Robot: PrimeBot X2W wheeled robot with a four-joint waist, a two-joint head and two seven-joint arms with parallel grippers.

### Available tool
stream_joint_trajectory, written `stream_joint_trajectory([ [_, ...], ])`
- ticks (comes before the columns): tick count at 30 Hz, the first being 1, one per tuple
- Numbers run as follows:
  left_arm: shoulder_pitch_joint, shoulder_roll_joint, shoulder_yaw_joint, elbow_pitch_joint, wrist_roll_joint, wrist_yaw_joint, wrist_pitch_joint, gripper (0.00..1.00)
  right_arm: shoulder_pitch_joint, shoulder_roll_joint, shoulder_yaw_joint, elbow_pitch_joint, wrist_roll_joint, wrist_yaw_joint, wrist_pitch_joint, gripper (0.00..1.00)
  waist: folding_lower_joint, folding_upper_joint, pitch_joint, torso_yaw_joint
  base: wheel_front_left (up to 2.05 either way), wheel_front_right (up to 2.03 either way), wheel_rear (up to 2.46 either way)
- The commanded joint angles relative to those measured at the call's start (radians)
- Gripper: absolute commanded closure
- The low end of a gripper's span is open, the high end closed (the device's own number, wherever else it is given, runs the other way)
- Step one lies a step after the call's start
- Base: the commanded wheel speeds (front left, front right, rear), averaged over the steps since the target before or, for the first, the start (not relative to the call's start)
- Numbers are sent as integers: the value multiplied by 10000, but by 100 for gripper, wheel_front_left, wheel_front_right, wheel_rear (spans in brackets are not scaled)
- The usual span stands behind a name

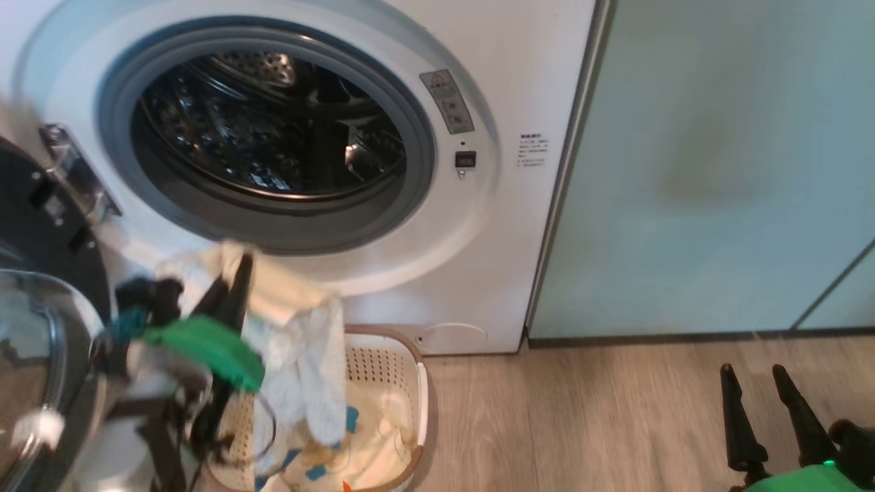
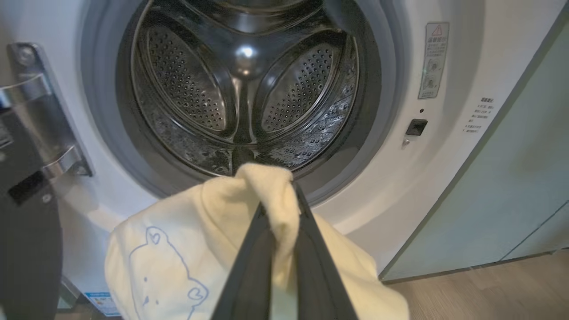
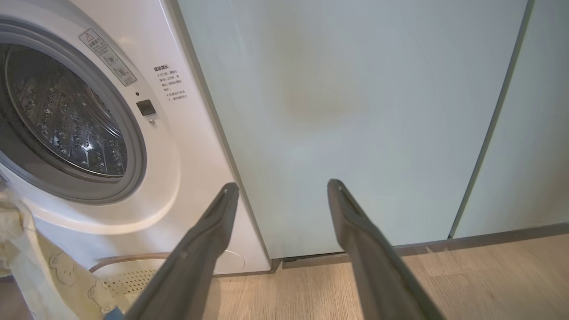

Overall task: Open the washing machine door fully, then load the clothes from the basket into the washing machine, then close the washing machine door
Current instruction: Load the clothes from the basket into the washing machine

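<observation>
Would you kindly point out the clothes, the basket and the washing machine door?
clothes (image 2: pixel 169 262): left wrist view, panel with the bear outline.
basket (image 1: pixel 379 365): head view, perforated inner wall.
washing machine door (image 1: pixel 34 253): head view, black rim beside hinge.

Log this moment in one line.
door open | left end effector shut on clothes, by washer opening | right end effector open, empty | more in basket

The white washing machine (image 1: pixel 519 102) stands with its black-rimmed door (image 1: pixel 41 232) swung wide to the left, steel drum exposed. Cream-yellow clothes (image 1: pixel 307 355) printed with outline bears hang lifted just below the opening, trailing into the perforated basket (image 1: pixel 376 365) on the floor in front.
</observation>
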Motion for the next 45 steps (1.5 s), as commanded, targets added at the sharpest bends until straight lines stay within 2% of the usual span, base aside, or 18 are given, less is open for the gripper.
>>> stream_joint_trajectory([
  [1,-858,412,269,-280,-109,-8,25,100,-479,-181,206,-347,37,-29,-95,0,0,-1,206,-96,0,0,0],
  [9,-3265,1091,-969,339,-914,-10,1053,100,-1233,-63,215,-466,55,-29,-95,0,0,-1,1626,-431,0,0,0],
  [12,-4605,1620,-1478,845,-1015,-10,1358,100,-1783,42,245,-566,70,-29,-95,0,0,-1,2488,-625,0,0,0],
  [22,-7675,2488,-1624,2400,-1905,-11,1729,100,-2967,338,253,-763,123,-29,-95,0,0,-1,4555,-1036,0,0,0],
  [33,-10278,3263,-2049,4157,-1714,-11,1169,100,-3912,448,470,-845,417,-29,-95,0,0,-1,6081,-1731,0,0,0],
  [41,-11777,3474,-2196,5145,-1236,45,428,100,-4244,451,720,-912,746,-29,-95,0,0,-1,6810,-2108,0,0,0],
  [45,-12456,3540,-2031,5533,-1147,208,-110,100,-4345,452,819,-923,830,-29,-95,0,0,-1,7064,-2223,0,0,0],
])
